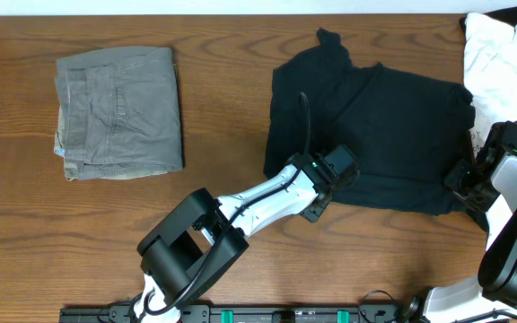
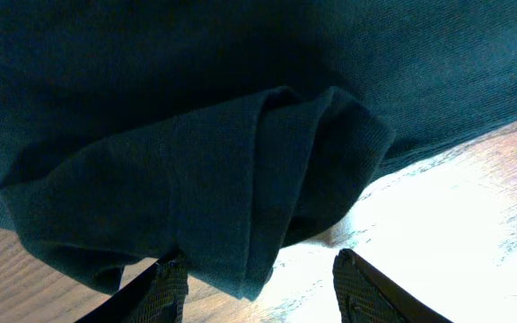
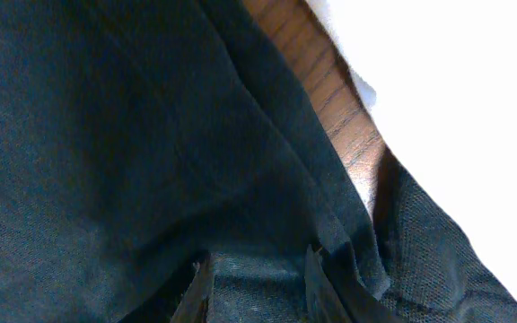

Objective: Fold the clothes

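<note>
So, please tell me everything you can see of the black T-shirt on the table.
The plain black short-sleeved T-shirt of thin soft knit lies crumpled and partly folded on the wooden table, right of centre. The left gripper stands open around a bunched fold at its near hem. The right gripper stands part open at its right edge, beside the white garment.

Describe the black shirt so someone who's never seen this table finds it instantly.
On the brown wooden table, look right of centre, between the folded grey-green trousers at the left and the crumpled white garment in the far right corner. The plain black short-sleeved T-shirt lies there, the largest dark cloth.
</note>
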`<move>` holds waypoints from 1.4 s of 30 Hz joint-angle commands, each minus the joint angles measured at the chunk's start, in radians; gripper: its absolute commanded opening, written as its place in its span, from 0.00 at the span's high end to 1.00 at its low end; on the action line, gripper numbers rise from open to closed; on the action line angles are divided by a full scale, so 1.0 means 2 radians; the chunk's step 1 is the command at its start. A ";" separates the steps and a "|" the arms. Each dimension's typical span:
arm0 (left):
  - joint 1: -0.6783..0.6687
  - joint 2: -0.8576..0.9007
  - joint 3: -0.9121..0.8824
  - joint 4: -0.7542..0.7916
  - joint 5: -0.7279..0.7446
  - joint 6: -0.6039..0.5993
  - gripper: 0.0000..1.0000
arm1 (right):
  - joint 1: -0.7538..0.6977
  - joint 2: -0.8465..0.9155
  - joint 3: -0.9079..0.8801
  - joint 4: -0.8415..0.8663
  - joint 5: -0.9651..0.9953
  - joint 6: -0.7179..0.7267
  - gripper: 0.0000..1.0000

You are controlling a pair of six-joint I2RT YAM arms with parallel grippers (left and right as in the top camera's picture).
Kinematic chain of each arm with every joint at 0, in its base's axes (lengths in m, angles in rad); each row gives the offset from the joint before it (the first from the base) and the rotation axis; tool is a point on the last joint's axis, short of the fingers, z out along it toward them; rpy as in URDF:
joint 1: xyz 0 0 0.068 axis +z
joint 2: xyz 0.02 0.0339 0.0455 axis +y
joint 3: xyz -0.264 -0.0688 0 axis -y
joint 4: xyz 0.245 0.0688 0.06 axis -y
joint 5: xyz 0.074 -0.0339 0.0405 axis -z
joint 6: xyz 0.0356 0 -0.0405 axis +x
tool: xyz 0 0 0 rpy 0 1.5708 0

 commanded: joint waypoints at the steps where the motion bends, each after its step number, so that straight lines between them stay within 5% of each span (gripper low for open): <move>1: 0.000 0.009 -0.002 -0.002 -0.008 -0.001 0.46 | 0.005 0.051 -0.035 0.001 -0.057 -0.005 0.66; 31: 0.001 0.013 0.019 -0.069 -0.006 0.004 0.53 | 0.005 0.051 -0.035 0.002 -0.058 -0.004 0.66; 42: 0.001 0.013 0.019 -0.024 -0.006 0.007 0.52 | 0.005 0.051 -0.035 0.002 -0.067 -0.005 0.66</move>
